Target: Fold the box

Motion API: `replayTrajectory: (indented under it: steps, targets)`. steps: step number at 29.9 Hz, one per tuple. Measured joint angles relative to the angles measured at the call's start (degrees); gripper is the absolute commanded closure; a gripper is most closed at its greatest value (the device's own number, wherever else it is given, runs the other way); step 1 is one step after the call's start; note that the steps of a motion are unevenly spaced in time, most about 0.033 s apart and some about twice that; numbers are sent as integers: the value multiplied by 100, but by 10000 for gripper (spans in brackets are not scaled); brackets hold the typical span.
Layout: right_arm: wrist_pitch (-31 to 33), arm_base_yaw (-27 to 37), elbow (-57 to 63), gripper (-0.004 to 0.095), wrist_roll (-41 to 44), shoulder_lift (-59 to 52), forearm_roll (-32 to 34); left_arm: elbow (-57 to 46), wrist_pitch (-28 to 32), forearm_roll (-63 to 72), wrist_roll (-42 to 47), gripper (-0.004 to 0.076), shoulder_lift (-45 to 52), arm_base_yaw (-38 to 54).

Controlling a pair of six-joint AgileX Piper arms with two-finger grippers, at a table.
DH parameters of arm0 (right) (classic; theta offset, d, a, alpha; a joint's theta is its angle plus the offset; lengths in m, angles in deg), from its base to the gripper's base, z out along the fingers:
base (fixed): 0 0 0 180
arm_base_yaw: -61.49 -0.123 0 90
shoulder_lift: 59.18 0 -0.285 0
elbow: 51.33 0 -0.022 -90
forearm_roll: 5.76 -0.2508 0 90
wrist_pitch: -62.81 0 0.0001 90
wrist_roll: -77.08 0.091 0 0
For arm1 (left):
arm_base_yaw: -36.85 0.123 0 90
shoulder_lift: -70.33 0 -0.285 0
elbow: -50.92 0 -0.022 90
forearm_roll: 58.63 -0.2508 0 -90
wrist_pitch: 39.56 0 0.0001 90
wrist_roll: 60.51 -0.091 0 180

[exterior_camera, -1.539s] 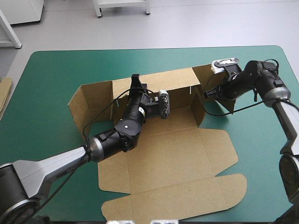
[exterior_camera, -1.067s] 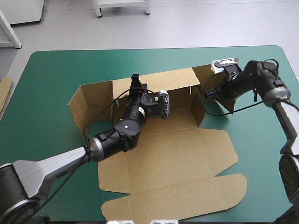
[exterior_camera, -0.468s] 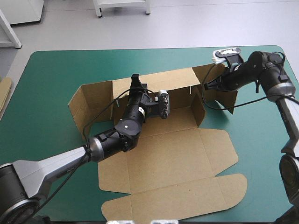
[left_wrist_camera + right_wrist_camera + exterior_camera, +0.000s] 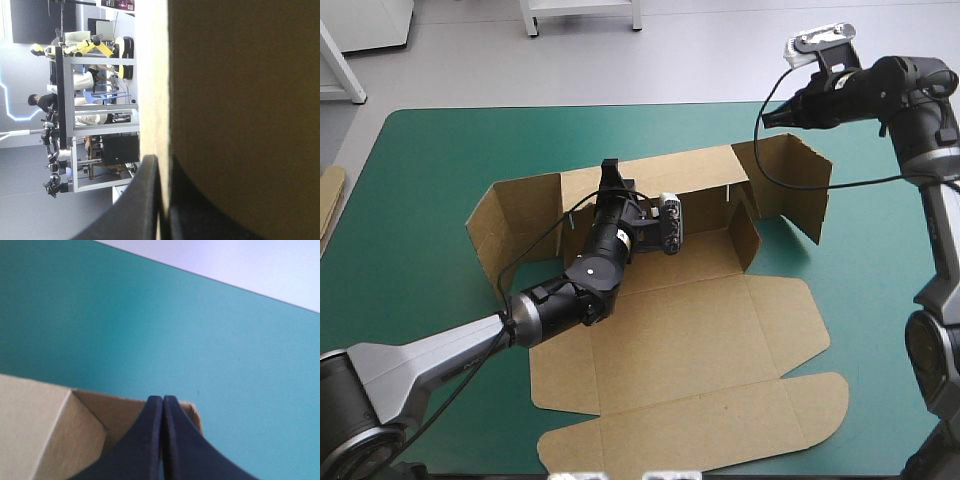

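A brown box (image 4: 700, 340), a cut sheet of board only partly folded, is lying near the middle of the teal-green table cover (image 4: 440, 160). Its long back wall is standing upright, with a side flap angling forward at each end. The floor, the wide lid panel and the rounded tabs are lying flat, reaching toward the table's near edge. The left gripper (image 4: 610, 172) is pinching the top edge of the back wall towards its left end, its black fingers all but closed with the board between them. The right gripper (image 4: 767, 117) is hovering in the air above the raised flap at the box's far right corner, its fingers pressed together in a point and holding nothing. An edge of more board (image 4: 330, 195) is showing at the table's left edge.
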Motion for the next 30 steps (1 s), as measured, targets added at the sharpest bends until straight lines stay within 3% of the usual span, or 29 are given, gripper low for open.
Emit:
replayTrajectory:
  steps: [14, 24, 30]
  targets:
    - [-1, 0, -2076, 925, 289, 1973, -125, 0, 0, 0, 0, 732, 0, 0]
    - [33, 0, -2266, 925, 328, 2570, -152, 0, -5, 0, 5, 732, 0, 0]
    - [525, 0, -2277, 925, 328, 2626, -89, 0, -12, 0, 5, 732, 0, 0]
